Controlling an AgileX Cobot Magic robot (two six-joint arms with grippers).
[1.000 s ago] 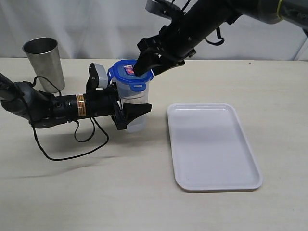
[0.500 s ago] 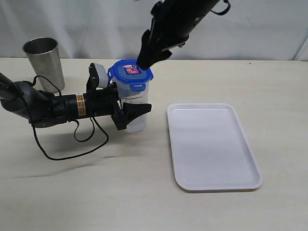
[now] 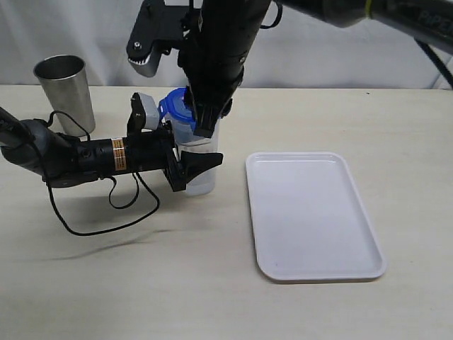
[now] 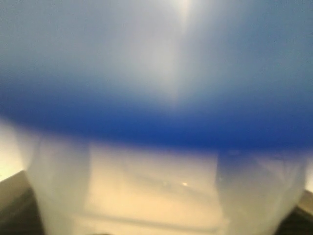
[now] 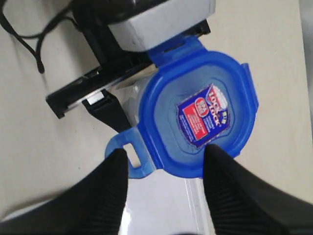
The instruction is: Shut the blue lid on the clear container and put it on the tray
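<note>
The clear container (image 3: 199, 178) stands upright left of the tray (image 3: 311, 216), with the blue lid (image 3: 174, 106) sitting on top. My left gripper (image 3: 204, 154) reaches in from the left and is shut on the clear container, one finger in front and one behind. The left wrist view shows only a blurred blue lid (image 4: 156, 117) above the clear container (image 4: 156, 191). My right gripper (image 3: 205, 127) points straight down at the lid's near edge and is half open. In its wrist view the blue lid (image 5: 195, 117) shows a red-and-white sticker, and the right gripper (image 5: 166, 164) straddles the rim beside a raised flap (image 5: 128, 152).
A steel cup (image 3: 64, 88) stands at the back left. The left arm and its black cable (image 3: 106, 212) lie across the table's left side. The white tray is bare, with open tabletop in front of it and to its right.
My right arm has swung from a slant over the lid's right side to pointing straight down at the lid's near edge. The left gripper and the container have not moved.
</note>
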